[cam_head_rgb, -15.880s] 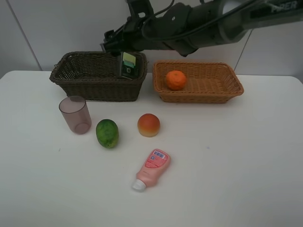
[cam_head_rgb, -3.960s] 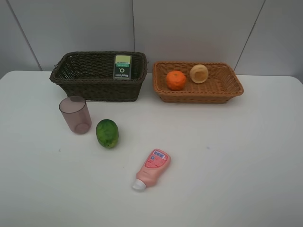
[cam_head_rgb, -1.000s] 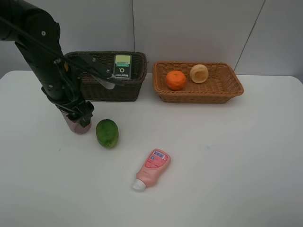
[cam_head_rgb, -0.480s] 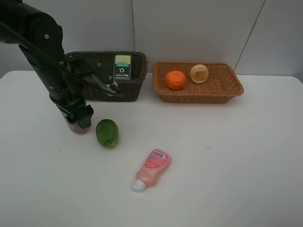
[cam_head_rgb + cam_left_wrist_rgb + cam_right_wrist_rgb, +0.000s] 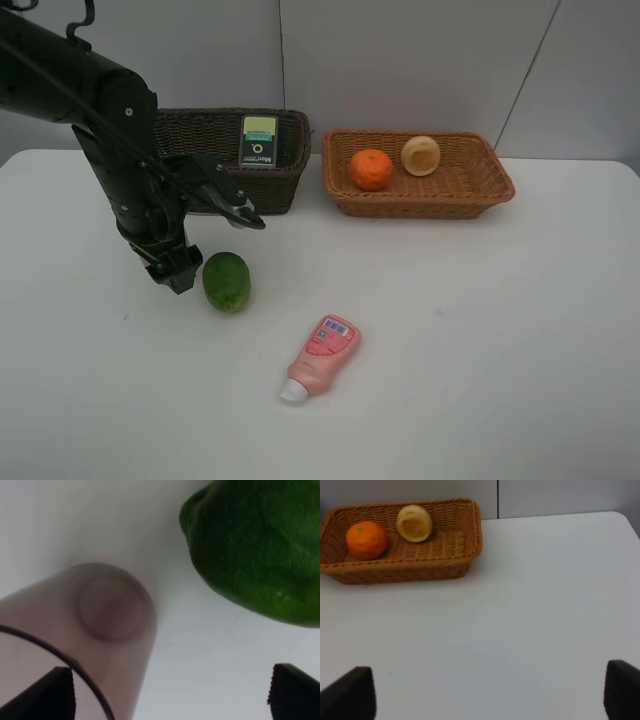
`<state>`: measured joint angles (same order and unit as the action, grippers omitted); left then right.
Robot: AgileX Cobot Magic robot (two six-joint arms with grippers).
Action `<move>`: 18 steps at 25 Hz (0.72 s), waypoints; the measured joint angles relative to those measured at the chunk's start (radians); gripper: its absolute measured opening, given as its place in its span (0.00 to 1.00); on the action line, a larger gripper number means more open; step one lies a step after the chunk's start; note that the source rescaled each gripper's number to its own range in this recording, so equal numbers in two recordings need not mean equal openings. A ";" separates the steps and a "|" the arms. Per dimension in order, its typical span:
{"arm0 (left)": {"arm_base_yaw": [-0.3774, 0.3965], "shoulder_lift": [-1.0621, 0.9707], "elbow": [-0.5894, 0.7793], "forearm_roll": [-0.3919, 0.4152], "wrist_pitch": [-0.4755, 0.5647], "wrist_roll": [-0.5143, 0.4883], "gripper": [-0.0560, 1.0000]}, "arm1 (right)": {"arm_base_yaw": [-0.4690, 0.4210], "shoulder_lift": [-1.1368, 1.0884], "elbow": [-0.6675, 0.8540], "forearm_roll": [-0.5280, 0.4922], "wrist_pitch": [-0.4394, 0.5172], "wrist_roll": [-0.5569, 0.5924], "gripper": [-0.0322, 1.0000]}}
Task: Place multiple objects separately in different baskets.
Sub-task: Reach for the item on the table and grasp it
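My left gripper (image 5: 170, 266) has come down over the translucent mauve cup (image 5: 100, 630), which the arm hides in the exterior view. In the left wrist view the left gripper (image 5: 172, 695) is open, with the cup by one fingertip (image 5: 55, 692) and the green oval fruit (image 5: 260, 550) beyond the other. The green fruit (image 5: 226, 281) lies just right of the gripper. The pink squeeze bottle (image 5: 320, 358) lies on its side nearer the front. The dark brown basket (image 5: 275, 182) holds the green-labelled box (image 5: 258, 140). The light basket (image 5: 420, 205) holds the orange (image 5: 371, 169) and the peach-like fruit (image 5: 421, 155). My right gripper (image 5: 485, 692) is open and holds nothing.
The white table (image 5: 480, 330) ends at a grey panelled wall (image 5: 400, 60) right behind both baskets. The left arm (image 5: 110, 130) crosses in front of the dark basket's left half. The right arm does not show in the exterior view.
The left arm has moved forward and lower over the cup, which showed below the gripper before and is now hidden behind it. The peach-like fruit has gone from the table into the light basket, and the right arm has moved too.
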<state>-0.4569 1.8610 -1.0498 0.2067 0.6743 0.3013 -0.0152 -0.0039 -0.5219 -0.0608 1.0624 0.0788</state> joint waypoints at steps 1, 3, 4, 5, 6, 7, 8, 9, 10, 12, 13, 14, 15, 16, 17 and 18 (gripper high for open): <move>0.000 0.006 0.000 0.000 -0.002 0.000 1.00 | 0.000 0.000 0.000 0.000 0.000 0.000 0.97; 0.000 0.015 0.000 0.000 -0.006 0.000 1.00 | 0.000 0.000 0.000 0.000 0.000 0.000 0.97; 0.000 0.020 0.000 0.001 -0.007 0.000 1.00 | 0.000 0.000 0.000 0.000 0.000 0.000 0.97; 0.000 0.024 0.000 0.001 -0.007 0.000 1.00 | 0.000 0.000 0.000 0.000 0.000 0.000 0.97; 0.000 0.025 0.000 0.001 -0.007 0.000 1.00 | 0.000 0.000 0.000 0.000 0.000 0.000 0.97; 0.000 0.025 0.000 0.001 -0.007 0.000 1.00 | 0.000 0.000 0.000 0.000 0.000 0.000 0.97; 0.000 0.025 0.000 0.002 -0.008 0.000 0.99 | 0.000 0.000 0.000 0.000 0.000 0.000 0.97; 0.000 0.025 0.000 0.002 -0.008 0.000 0.96 | 0.000 0.000 0.000 0.000 0.000 0.000 0.97; 0.000 0.025 0.000 0.003 -0.008 0.000 0.92 | 0.000 0.000 0.000 0.000 0.000 0.000 0.97; 0.000 0.025 0.000 0.004 -0.008 0.000 0.77 | 0.000 0.000 0.000 0.000 0.000 0.000 0.97; 0.000 0.025 0.000 0.004 -0.008 0.000 0.68 | 0.000 0.000 0.000 0.000 0.000 0.000 0.97; 0.000 0.025 0.000 0.004 -0.008 0.000 0.60 | 0.000 0.000 0.000 0.000 0.000 0.000 0.97; 0.000 0.025 0.000 0.004 -0.008 0.000 0.50 | 0.000 0.000 0.000 0.000 0.000 0.000 0.97; 0.000 0.025 0.000 0.004 -0.008 0.000 0.42 | 0.000 0.000 0.000 0.000 0.000 0.000 0.97; 0.000 0.025 0.000 0.004 -0.008 0.000 0.35 | 0.000 0.000 0.000 0.000 0.000 0.000 0.97; 0.000 0.025 0.000 0.004 -0.008 0.000 0.29 | 0.000 0.000 0.000 0.000 0.000 0.000 0.97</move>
<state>-0.4569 1.8864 -1.0498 0.2104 0.6667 0.3013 -0.0152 -0.0039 -0.5219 -0.0608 1.0624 0.0788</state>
